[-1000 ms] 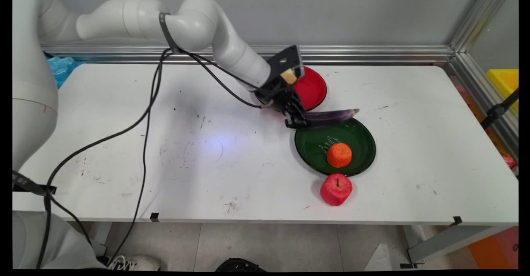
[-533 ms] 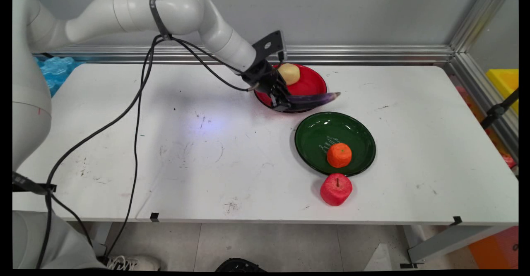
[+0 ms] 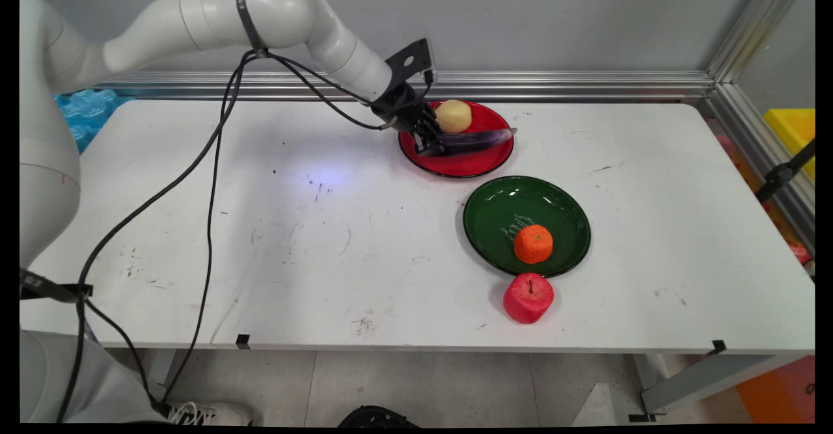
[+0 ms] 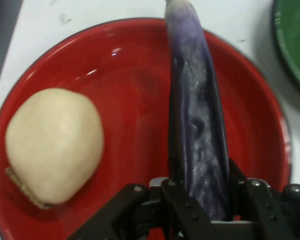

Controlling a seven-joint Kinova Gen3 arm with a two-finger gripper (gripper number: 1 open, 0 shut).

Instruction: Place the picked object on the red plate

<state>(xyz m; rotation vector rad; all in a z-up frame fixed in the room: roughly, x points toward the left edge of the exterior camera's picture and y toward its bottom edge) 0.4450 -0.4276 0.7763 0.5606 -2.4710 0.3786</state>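
A white robot arm reaches in from the upper left across a white bench, trailing black cables. Its black two-finger hand is clenched on the thick end of a long, slim, glossy purple aubergine. The hand sits over the left part of a round red plate at the back of the bench.

Judged from these views, handling this well means keeping the aubergine level and low over the plate. It also means keeping the grip firm, since the grip sits at one end and the rest sticks out unsupported.

The aubergine points away from the hand toward the right, lying across the plate's middle, with its narrow tip reaching just past the far rim. Whether it rests on the plate or hangs just above it cannot be told. In the hand view, the aubergine is dark violet with paler mottling and a soft sheen, and it narrows toward the tip. The fingers press on either side of its thick end.

Just beside it on the same plate, but apart from it, sits a pale cream, rounded potato-like lump.

Nearer the viewer lies a dark green round plate holding a small orange fruit. A red apple stands on the bench, just beside the green plate's near rim.
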